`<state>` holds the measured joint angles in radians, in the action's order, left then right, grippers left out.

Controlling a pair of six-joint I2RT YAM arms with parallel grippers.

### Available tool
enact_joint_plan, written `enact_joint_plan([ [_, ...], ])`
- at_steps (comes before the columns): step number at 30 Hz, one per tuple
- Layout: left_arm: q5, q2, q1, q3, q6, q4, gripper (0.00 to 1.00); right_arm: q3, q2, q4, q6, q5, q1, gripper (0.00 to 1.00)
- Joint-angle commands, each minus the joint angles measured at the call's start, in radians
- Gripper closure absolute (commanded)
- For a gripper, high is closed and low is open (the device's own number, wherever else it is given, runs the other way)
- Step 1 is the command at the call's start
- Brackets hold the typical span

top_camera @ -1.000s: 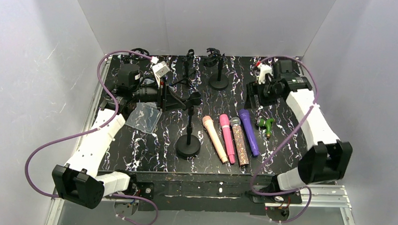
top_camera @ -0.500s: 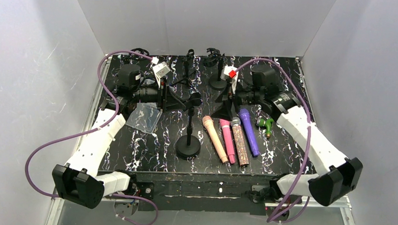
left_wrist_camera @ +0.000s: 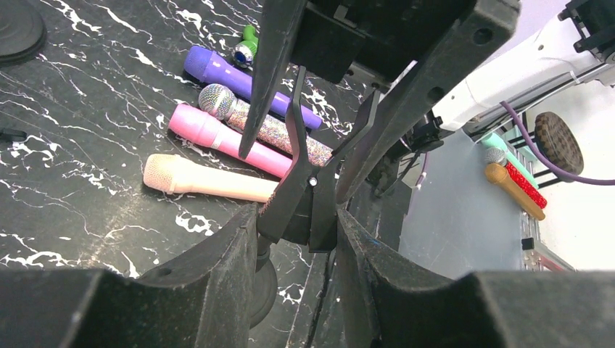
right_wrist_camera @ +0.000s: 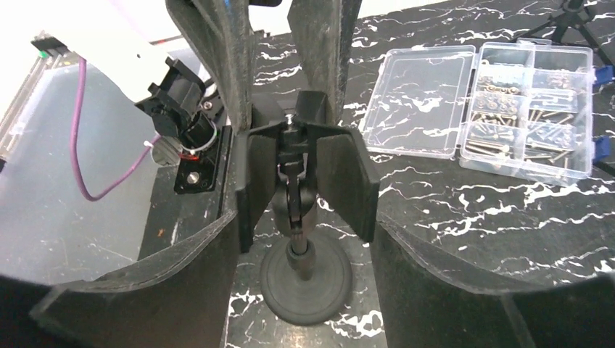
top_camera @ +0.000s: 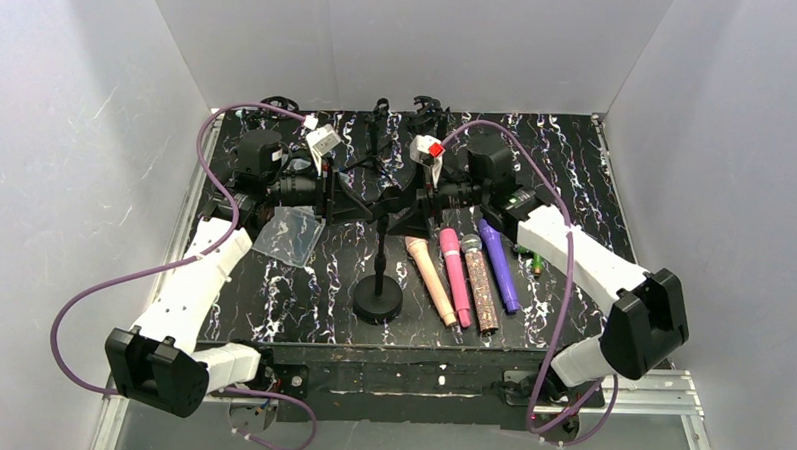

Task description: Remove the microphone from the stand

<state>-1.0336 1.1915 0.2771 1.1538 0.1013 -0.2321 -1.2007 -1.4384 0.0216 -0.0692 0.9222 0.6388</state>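
Note:
A black stand with a round base (top_camera: 377,299) is in the middle of the table. My left gripper (top_camera: 367,200) is shut on the spring clip (top_camera: 387,197) at its top. In the left wrist view (left_wrist_camera: 297,214) the clip (left_wrist_camera: 301,196) sits between the fingers. My right gripper (top_camera: 405,203) faces it from the right. It is open, with its fingers either side of the clip (right_wrist_camera: 301,170) but apart from it (right_wrist_camera: 304,228). I see no microphone in the clip. Peach (top_camera: 430,276), pink (top_camera: 454,275), glittery (top_camera: 480,283) and purple (top_camera: 499,264) microphones lie on the table right of the stand.
A clear plastic parts box (top_camera: 289,231) lies left of the stand, also in the right wrist view (right_wrist_camera: 471,109). Two more black stands (top_camera: 439,146) are at the back. A small green object (top_camera: 534,255) lies right of the purple microphone. White walls enclose the table.
My right arm has swung from the back right to the centre and its open gripper now straddles the stand's clip. The left arm and the stand have not moved.

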Motion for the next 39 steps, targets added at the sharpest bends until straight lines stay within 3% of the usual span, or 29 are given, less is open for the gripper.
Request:
enact_joint_plan([
  [1,-0.066,-0.03,0.002,0.011,0.037,-0.044,1.0,0.025,-0.032,-0.237,0.13,0.052,0.014,0.3],
  [15,-0.033,-0.03,0.002,0.008,0.061,-0.055,1.0,0.108,-0.096,-0.509,0.332,0.086,0.045,0.41],
  [19,-0.029,-0.032,0.003,0.013,0.066,-0.055,1.0,0.131,-0.101,-0.541,0.356,0.079,0.05,0.57],
  [26,-0.037,-0.038,0.004,0.006,0.059,-0.049,1.0,0.145,-0.063,-0.489,0.313,0.051,0.048,0.99],
  [36,-0.009,-0.022,0.004,0.018,0.022,-0.004,1.0,0.07,0.008,-0.233,0.162,-0.087,0.051,0.99],
  [39,-0.004,-0.013,0.003,0.023,0.026,-0.006,0.9,0.037,0.015,-0.169,0.146,-0.117,0.06,0.99],
])
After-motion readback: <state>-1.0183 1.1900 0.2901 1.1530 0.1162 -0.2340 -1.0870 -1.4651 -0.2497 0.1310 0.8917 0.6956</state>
